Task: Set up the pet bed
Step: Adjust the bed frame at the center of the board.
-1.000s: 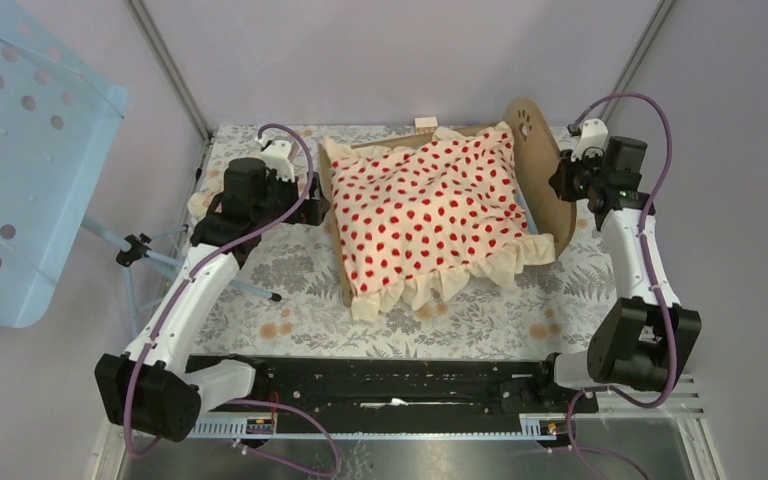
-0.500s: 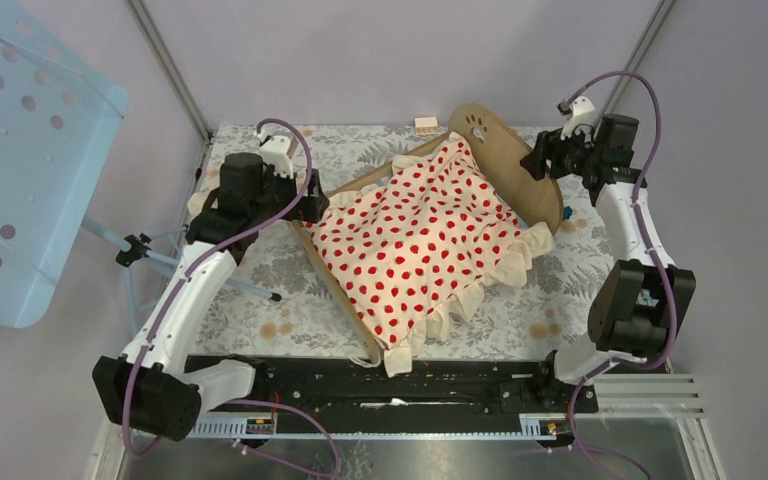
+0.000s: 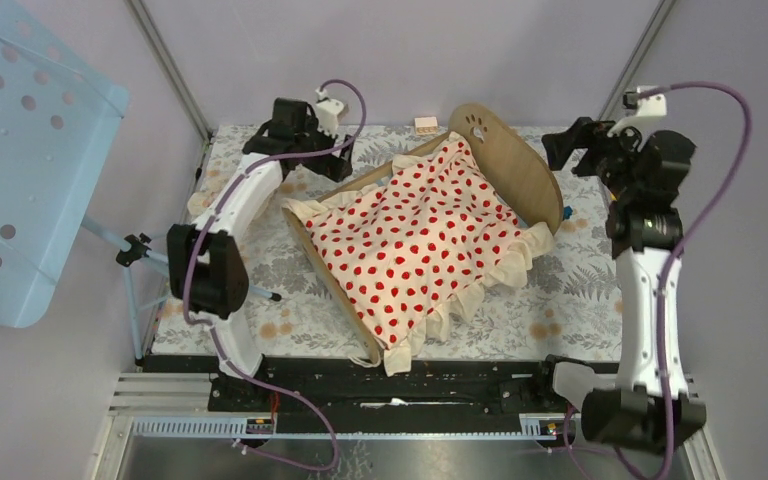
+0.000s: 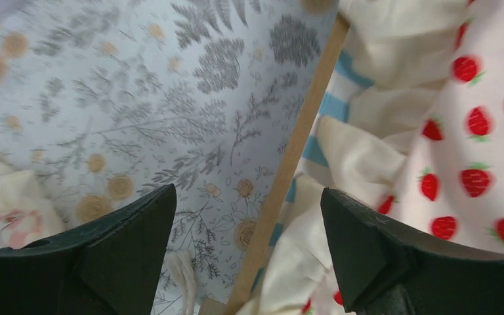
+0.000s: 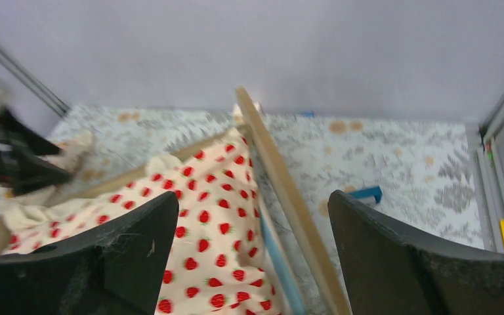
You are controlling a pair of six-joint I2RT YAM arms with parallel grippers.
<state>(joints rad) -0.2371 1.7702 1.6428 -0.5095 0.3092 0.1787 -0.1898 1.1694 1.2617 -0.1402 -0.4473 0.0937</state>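
Wood pet bed (image 3: 516,172) — one, one red-dotted blanket (image 3: 415,235), one floral tablecloth (image 3: 290,290)

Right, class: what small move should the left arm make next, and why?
Probably lower the left gripper onto the bunched blanket edge and draw it over the rail. It and the right gripper are open and empty, and the striped mattress shows beside the rail where the blanket is folded back.
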